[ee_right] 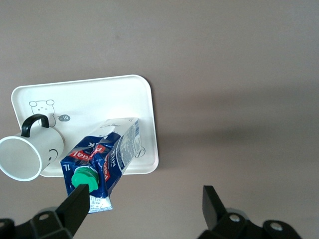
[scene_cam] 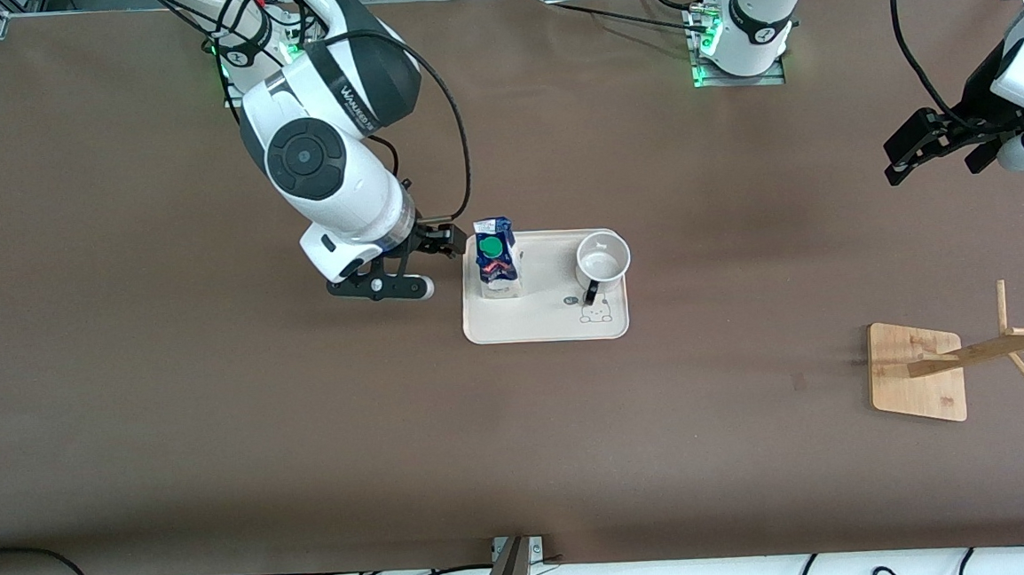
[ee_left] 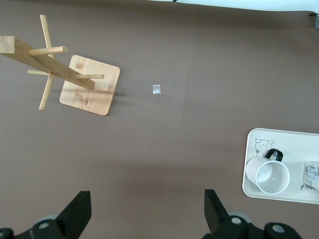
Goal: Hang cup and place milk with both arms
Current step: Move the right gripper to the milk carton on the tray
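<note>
Right gripper (scene_cam: 442, 258): high beside the milk (scene_cam: 496, 255), fingers wide open, holding nothing.
Left gripper (scene_cam: 930, 145): waits open, high near the table's end.
Milk: boxy carton standing on the smooth tray (scene_cam: 550, 321).
Cup (scene_cam: 602, 260): round, on the tray, mid-table.

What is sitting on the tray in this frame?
The tray holds the milk at the end toward the right arm and the cup upright beside it, with a printed bear on bare surface. Whatever lies beneath both stays hidden.
</note>
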Controlling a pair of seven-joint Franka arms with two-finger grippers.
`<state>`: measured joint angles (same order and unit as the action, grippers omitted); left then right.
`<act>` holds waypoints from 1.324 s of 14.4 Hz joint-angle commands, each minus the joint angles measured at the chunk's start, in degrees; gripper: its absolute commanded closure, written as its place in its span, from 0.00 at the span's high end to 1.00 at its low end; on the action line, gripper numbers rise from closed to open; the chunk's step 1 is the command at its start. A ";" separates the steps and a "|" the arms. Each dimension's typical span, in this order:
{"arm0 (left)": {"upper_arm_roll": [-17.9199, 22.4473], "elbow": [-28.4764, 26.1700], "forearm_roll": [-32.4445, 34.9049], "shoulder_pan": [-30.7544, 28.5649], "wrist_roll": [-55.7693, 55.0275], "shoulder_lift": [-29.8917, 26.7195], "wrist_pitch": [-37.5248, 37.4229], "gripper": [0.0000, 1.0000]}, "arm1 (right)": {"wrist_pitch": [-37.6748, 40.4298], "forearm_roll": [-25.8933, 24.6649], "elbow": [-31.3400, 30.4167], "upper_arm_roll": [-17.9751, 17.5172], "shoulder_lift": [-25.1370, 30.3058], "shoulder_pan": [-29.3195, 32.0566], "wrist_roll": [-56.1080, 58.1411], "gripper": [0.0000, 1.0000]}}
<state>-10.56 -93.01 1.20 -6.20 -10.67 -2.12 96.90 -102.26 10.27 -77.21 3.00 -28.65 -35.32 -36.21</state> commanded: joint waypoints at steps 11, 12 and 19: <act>0.28 0.55 -1.20 0.22 1.09 0.01 -0.75 1.00 | -5.05 4.67 0.74 0.60 -4.83 -5.72 -4.74 1.00; 0.28 0.55 -1.20 0.22 1.18 0.01 -0.75 1.00 | -5.92 4.94 0.74 0.60 -4.75 -6.16 -4.75 1.00; 0.28 0.55 -1.20 0.31 1.18 0.01 -0.75 1.00 | -10.33 5.03 0.39 0.60 -5.89 -6.78 -4.75 1.00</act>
<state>-10.56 -93.01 1.20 -6.11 -10.67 -2.06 96.90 -111.59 13.94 -76.50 3.01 -34.44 -41.37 -40.58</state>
